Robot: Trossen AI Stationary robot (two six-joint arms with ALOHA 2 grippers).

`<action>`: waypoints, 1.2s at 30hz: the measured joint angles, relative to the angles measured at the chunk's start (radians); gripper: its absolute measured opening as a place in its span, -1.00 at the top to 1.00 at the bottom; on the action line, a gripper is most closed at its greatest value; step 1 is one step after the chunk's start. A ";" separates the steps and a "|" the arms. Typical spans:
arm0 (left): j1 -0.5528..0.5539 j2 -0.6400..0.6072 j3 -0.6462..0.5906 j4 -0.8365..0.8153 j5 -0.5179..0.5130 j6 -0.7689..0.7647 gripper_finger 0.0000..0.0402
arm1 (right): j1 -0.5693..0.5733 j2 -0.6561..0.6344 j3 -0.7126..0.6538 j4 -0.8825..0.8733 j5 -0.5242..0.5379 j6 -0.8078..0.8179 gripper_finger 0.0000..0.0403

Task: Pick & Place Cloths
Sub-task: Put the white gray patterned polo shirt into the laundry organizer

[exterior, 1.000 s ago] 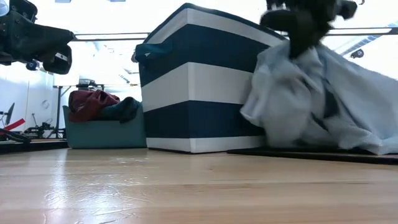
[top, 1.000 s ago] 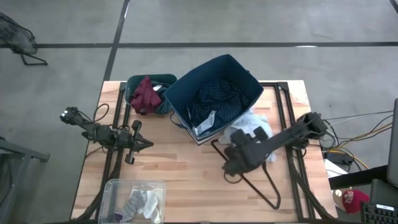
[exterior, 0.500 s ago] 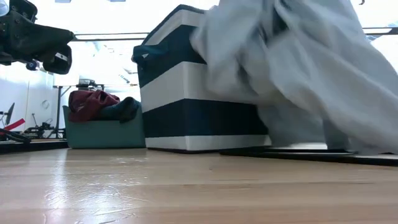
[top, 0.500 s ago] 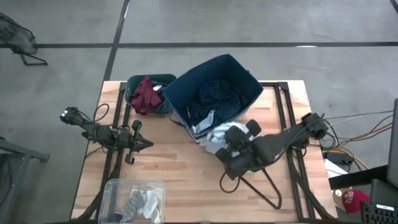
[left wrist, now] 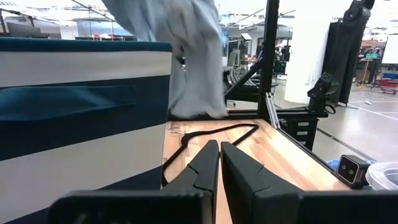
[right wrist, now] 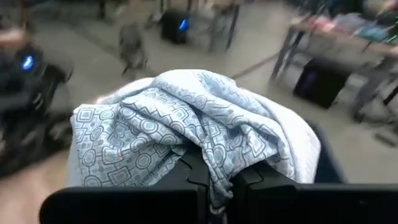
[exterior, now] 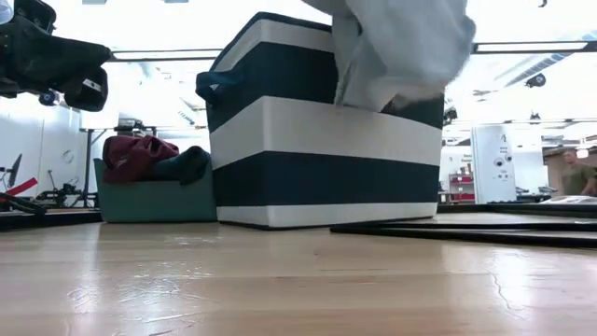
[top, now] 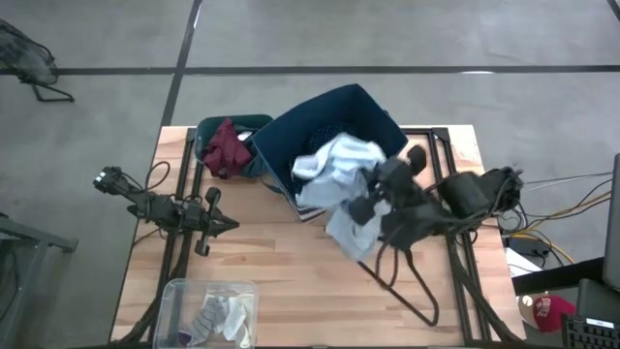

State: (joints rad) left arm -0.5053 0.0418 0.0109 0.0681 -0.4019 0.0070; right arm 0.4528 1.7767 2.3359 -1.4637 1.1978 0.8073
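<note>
My right gripper (top: 373, 194) is shut on the pale blue-white patterned shirt (top: 334, 174), held high over the near right rim of the big navy-and-white box (top: 291, 136). In the low view the shirt (exterior: 401, 47) hangs in front of the box's top (exterior: 317, 131). My left gripper (top: 221, 224) is shut and empty over the table's left part; its wrist view shows its fingers (left wrist: 219, 165) together. A maroon piece (top: 225, 145) lies in the teal bin. Small socks (top: 218, 315) lie in a clear container. The shirt hides the navy dotted shirt. My right gripper pinches a bunched fold of the shirt (right wrist: 214, 152) between its two fingers; the cloth drapes over the fingers and hides the place of contact. The shirt is lifted clear of the table and hangs slack below and around the gripper, its lower end (top: 351, 237) loose.
A thin dark hanger (top: 402, 281) lies on the table near the right arm and also shows in the left wrist view (left wrist: 211, 132). The teal bin (top: 242, 126) stands left of the box. The clear container (top: 184, 296) sits at the near left edge.
My right gripper has risen and gone toward the far edge and the box, carrying the shirt. The shirt, which was bunched low at the box's right side, is now lifted clear of the table and hangs over the box's near rim.
</note>
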 joint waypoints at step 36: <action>0.000 0.000 0.000 0.001 0.000 0.000 0.87 | -0.435 -0.060 -0.098 0.919 -0.104 -0.909 0.94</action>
State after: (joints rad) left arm -0.5053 0.0419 0.0109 0.0692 -0.4017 0.0071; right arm 0.0181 1.7164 2.2378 -0.5451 1.0935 -0.1020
